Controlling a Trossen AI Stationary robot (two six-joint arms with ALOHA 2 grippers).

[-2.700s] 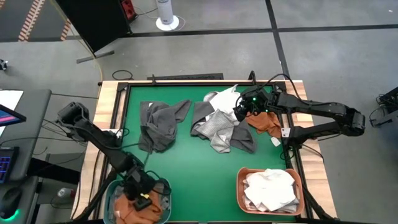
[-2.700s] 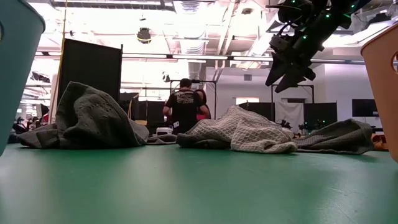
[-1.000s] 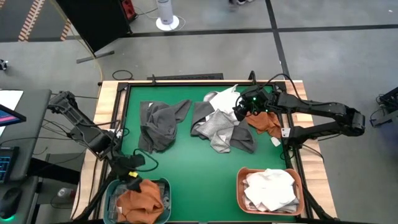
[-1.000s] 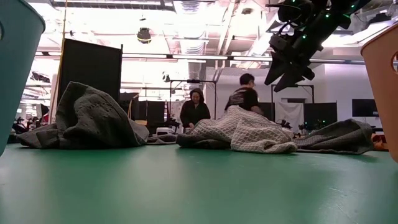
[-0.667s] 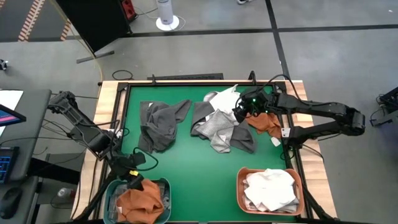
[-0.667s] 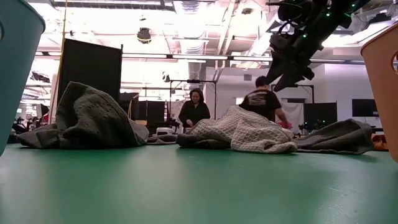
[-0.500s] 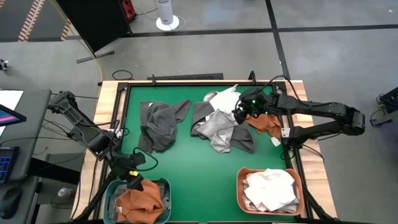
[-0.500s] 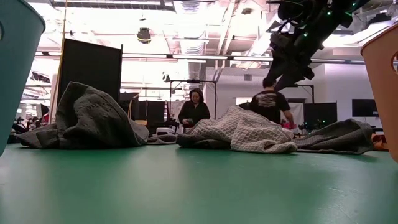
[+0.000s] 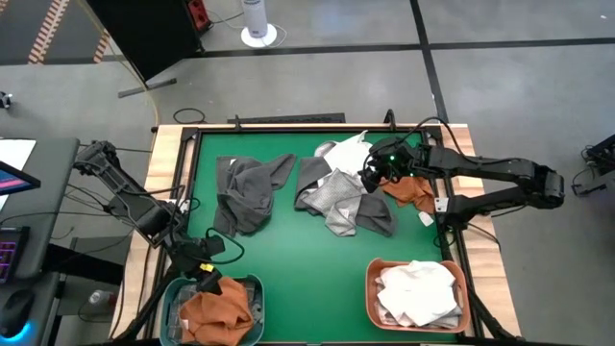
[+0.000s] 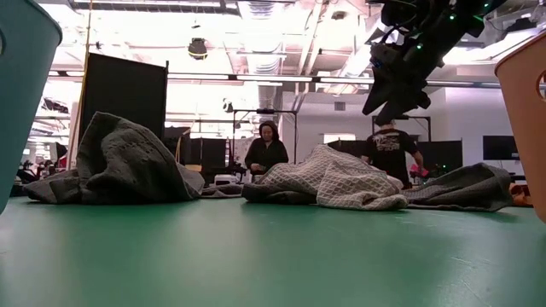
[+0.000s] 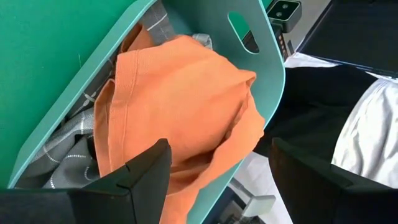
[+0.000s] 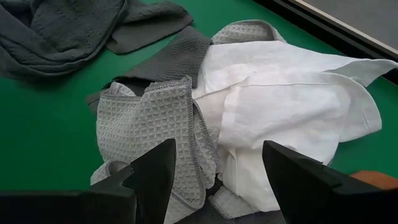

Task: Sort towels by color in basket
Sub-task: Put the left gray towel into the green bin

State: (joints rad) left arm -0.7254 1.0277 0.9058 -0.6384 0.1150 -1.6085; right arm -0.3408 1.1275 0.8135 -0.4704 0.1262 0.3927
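Observation:
My left gripper (image 9: 204,272) (image 11: 217,180) hovers open above the teal basket (image 9: 252,288) at the near left, touching nothing. In that basket a rust orange towel (image 11: 180,106) lies over grey checked cloth (image 11: 68,155). My right gripper (image 9: 368,176) (image 12: 217,174) hangs open above the far-right pile, clear of it. That pile has a white towel (image 12: 286,106) overlapping a light grey one (image 12: 149,124), plus dark grey cloth (image 9: 380,219). A rust orange towel (image 9: 411,192) lies at its right. A dark grey heap (image 9: 248,192) rests on the mat left of centre.
An orange basket (image 9: 370,288) holding white towels stands at the near right. The green mat (image 9: 298,259) lies bare between the heaps and the baskets. A black frame runs around the mat. People stand in the room beyond the far edge.
Over the last second neither arm has visibly moved and no towel has shifted. Before that, my left gripper rose up and back out of the teal basket, leaving the rust orange towel spread on top of it.

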